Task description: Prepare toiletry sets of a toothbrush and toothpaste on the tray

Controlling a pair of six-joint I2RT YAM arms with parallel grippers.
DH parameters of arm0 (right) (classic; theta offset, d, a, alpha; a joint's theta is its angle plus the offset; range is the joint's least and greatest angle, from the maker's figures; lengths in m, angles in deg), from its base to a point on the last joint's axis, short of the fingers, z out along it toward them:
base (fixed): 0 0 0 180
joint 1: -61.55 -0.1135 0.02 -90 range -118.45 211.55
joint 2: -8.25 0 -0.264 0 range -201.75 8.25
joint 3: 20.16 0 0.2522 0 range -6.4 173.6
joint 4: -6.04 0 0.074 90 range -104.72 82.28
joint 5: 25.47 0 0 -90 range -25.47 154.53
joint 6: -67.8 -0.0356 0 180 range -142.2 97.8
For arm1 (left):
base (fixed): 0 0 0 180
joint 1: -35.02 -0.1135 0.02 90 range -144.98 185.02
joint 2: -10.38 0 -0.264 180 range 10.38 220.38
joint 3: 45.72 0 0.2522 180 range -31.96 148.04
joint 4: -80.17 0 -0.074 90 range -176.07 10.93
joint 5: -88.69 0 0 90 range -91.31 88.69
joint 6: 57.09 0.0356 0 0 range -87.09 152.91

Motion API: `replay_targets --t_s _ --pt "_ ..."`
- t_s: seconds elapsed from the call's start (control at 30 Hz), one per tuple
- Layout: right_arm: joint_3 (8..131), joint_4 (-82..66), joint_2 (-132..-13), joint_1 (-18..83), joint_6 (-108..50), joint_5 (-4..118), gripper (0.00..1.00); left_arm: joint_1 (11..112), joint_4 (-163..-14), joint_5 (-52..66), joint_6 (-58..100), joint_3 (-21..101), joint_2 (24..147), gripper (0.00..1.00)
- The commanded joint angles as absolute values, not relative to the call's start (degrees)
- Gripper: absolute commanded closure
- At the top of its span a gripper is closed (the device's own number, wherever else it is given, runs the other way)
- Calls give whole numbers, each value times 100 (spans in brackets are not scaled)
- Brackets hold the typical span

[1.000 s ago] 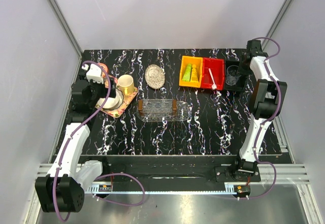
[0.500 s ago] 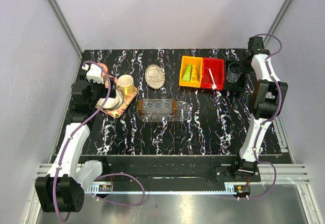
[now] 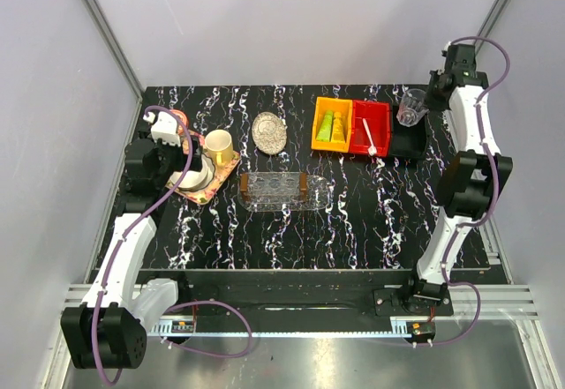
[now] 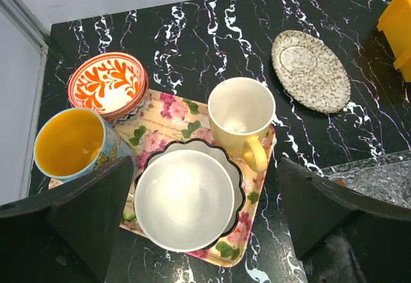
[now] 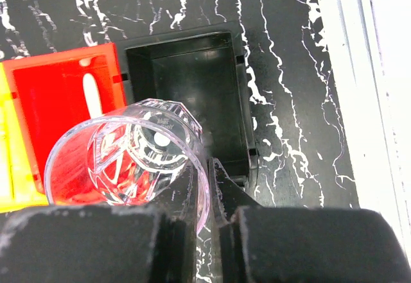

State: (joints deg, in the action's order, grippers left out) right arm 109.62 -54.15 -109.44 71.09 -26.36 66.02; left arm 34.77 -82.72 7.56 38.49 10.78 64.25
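The white toothbrush lies in the red bin; it also shows in the right wrist view. The lime green and orange-yellow toothpaste tubes lie in the yellow bin. The long clear tray sits mid-table with nothing on it, and its edge shows in the left wrist view. My right gripper is shut on the rim of a clear glass cup, held above the black bin. My left gripper is open over a white bowl.
A floral square tray at the left holds a yellow mug, the white bowl and an orange-lined cup. An orange patterned bowl stands behind it. A round silvery dish lies at the back. The black bin stands right of the red one.
My right gripper has lifted the clear glass cup out of the black bin and moved it up and back. The left arm has not moved.
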Motion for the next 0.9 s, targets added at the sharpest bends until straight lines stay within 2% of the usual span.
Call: replay_targets --t_s 0.0,0.37,0.87 --pt "11242 -5641 -10311 7131 -2519 6093 100 3459 -8484 854 3810 1347 6364 1" --pt "10892 -5984 -9433 6797 -2246 5706 100 3467 -8475 827 3704 1330 6382 1" --pt "9407 -5712 -8545 4786 -1763 5785 100 3467 -8493 722 3678 1339 6470 1"
